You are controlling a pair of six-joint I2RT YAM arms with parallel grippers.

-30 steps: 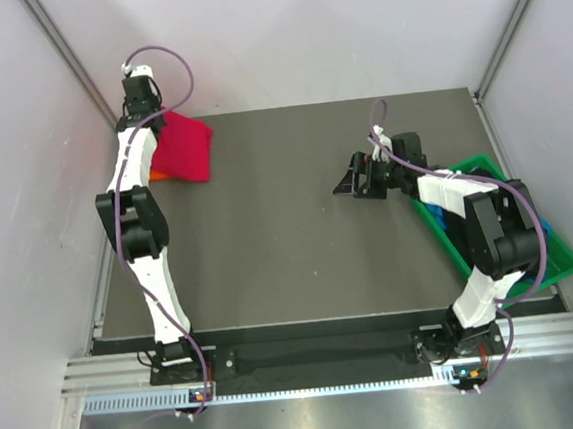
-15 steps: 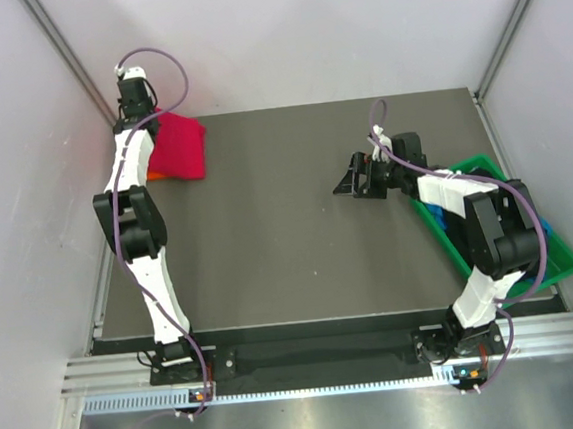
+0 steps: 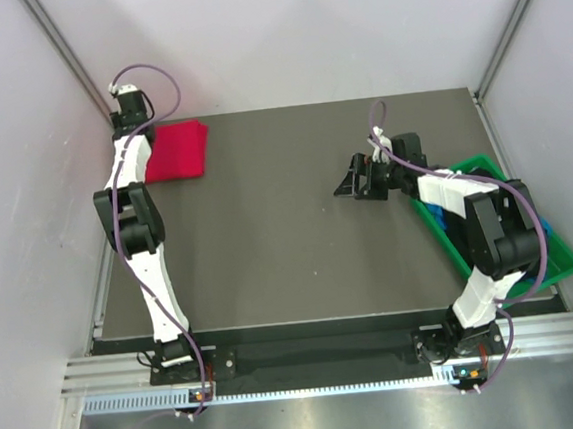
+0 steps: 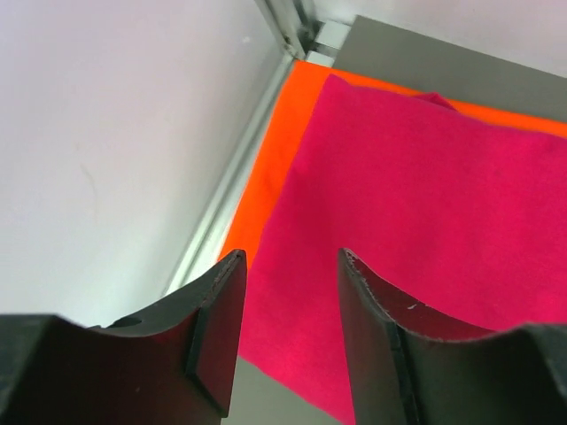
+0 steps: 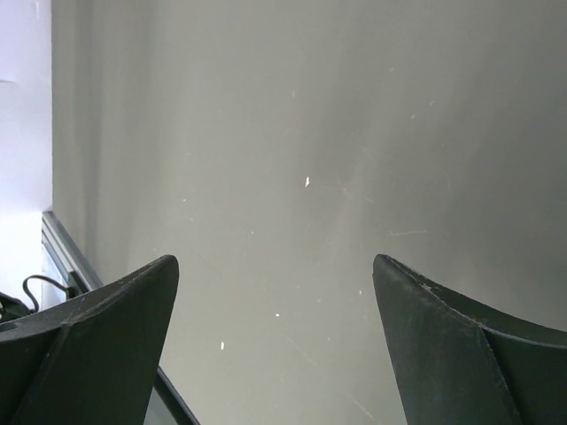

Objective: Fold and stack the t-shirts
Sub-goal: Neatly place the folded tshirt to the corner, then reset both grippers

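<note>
The crimson t-shirt point(image 3: 179, 151) lay folded flat at the far left corner of the table point(image 3: 298, 234). It sat on top of the orange t-shirt point(image 4: 275, 177), which showed only as strips along the wall-side and far edges in the left wrist view. The left gripper point(image 4: 290, 258) hung just above that stack near its wall-side edge, jaws parted to a moderate gap with nothing between them. I could see the red cloth through the gap, lower down and apart from the fingers point(image 4: 217, 328). I judged both shirts light, soft and limp, with no stiffness of their own. Lifted by a single layer, a fold would fall open, and dragged sideways, the top shirt could slide off the one beneath. If I had to take the stack again, I would pinch through all layers at a folded edge or corner, not the middle. The right gripper point(image 3: 356, 180) was well apart from the stack. It sat over bare table toward the right side, jaws spread wide and empty, with no cloth in its wrist view. The green bin point(image 3: 561, 251) stood at the table's right edge, beside that arm.
</note>
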